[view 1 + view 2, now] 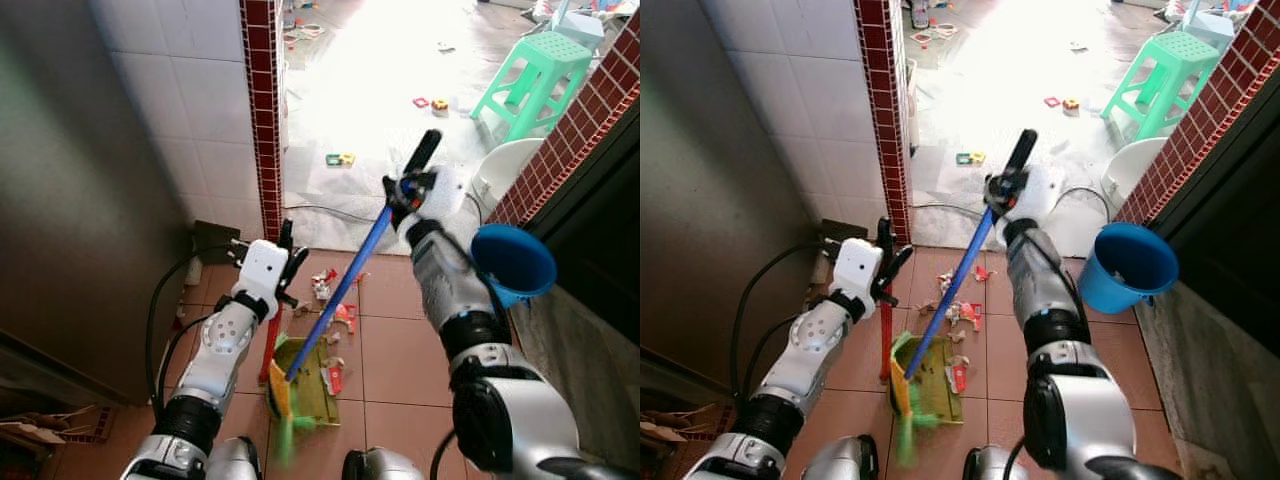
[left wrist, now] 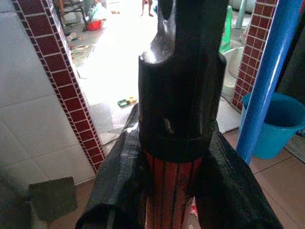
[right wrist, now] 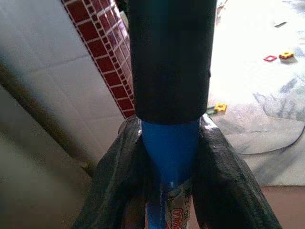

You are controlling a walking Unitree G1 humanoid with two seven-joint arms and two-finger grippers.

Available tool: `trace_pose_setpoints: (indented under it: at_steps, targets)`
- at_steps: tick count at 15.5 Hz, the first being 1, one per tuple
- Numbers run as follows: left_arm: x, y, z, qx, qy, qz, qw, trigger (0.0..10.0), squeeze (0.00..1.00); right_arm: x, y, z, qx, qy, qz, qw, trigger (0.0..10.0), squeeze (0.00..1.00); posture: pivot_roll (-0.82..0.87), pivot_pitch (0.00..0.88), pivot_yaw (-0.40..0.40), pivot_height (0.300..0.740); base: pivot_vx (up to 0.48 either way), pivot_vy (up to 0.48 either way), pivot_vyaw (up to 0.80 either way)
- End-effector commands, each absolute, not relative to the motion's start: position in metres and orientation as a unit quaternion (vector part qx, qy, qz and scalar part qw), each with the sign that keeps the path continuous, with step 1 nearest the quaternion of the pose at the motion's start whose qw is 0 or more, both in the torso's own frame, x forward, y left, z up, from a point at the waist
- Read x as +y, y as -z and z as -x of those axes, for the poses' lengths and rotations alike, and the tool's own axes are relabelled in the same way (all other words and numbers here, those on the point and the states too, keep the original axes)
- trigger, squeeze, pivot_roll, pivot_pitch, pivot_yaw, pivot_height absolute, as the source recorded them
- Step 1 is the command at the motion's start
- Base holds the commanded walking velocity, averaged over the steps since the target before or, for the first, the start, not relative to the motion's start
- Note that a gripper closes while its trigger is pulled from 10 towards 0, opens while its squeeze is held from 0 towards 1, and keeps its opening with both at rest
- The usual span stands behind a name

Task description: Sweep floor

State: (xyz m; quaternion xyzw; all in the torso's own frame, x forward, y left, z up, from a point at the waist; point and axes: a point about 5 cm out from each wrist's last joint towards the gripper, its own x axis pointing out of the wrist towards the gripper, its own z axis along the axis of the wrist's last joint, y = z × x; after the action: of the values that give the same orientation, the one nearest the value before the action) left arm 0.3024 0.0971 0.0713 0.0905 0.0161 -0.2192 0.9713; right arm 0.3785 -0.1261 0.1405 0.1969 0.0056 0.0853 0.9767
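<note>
Mid-sweep on a terracotta tiled floor: the right claw is clamped on the upper end of a blue-handled broom, just below its black grip, as the right wrist view confirms with both fingers pressed against the blue shaft. From that claw the broom's long axis slants down and toward the robot's left, ending in green-and-yellow bristles that rest at the near edge of a green dustpan. The left claw is closed around the top of the dustpan's red upright handle, which drops almost straight down from it to the pan — the left wrist view shows the fingers wrapped tight about the red shaft. Scraps of litter lie on the tiles just beyond the pan's mouth, below and between the two claws. The broom head sits nearer the left claw's side, so a next stroke would likely need the bristles carried out past the scraps and drawn back toward the pan. A blue bucket stands beside the right arm.
</note>
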Motion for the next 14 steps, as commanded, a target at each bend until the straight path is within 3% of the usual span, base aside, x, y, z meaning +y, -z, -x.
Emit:
trace_pose_setpoints:
  at_steps: [1,2,6,14]
  targets:
    - [0.098,-0.053,-0.295,0.061,0.225,-0.101,0.967,10.0,0.00,-0.121,-0.165,-0.385,-0.031,-0.096,-0.250,0.963,10.0,0.00,-0.07,0.113,-0.046,0.740,0.000,0.000,0.00]
    - [0.099,-0.053,-0.296,0.062,0.224,-0.101,0.967,10.0,0.00,-0.117,-0.178,-0.386,-0.046,-0.114,-0.257,0.959,10.0,0.00,-0.07,0.111,-0.047,0.740,0.000,0.000,0.00]
    - [0.106,-0.086,-0.306,0.003,0.198,-0.138,0.971,10.0,0.00,-0.119,-0.231,-0.384,-0.160,-0.179,-0.081,0.967,10.0,0.00,-0.08,0.106,-0.051,0.740,0.000,0.000,0.00]
    - [0.109,-0.148,-0.313,-0.074,0.177,-0.100,0.976,10.0,0.00,-0.129,-0.232,-0.384,-0.165,-0.147,-0.056,0.974,10.0,0.00,-0.06,0.112,-0.050,0.740,0.000,0.000,0.00]
